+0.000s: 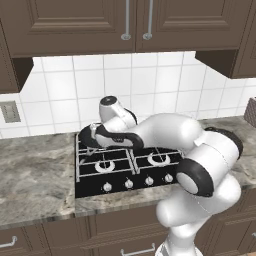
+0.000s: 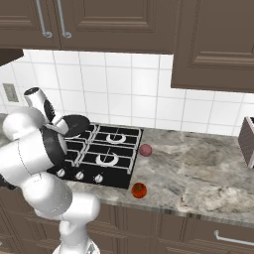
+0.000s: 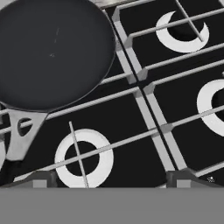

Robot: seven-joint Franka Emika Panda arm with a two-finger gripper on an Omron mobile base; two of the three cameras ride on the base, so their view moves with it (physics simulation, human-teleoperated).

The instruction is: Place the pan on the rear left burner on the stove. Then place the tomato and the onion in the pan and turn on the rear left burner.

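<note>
Now the pan (image 3: 50, 52) sits on the rear left burner of the stove (image 2: 116, 171), at the back left part of the black cooktop. The pincer (image 3: 109, 177) hangs over the stove with its two tips spread wide, and it holds nothing. So the first step looks done, I think. The pan's short handle (image 3: 22, 131) points toward the front left burner (image 3: 84, 156).

The tomato (image 2: 139, 190) lies on the table near its front edge, just past the stove's front right corner. The onion (image 2: 145, 150) lies on the table beside the stove's right side, farther back. The two are apart and neither is in the pan yet.

Next, I guess, the arm must swing right and come down over one of the balls. They are round and could roll, so the tips should close gently around the middle. The tomato sits close to the front edge and could roll off if it is bumped.

The table (image 2: 208, 168) is grey stone with swirls. The knobs (image 1: 128, 184) run along the stove's front edge, and one of them has to be turned at the end. White tiles (image 1: 125, 80) cover the wall behind, and brown cupboards (image 1: 75, 25) hang above. More brown doors sit under the table.
</note>
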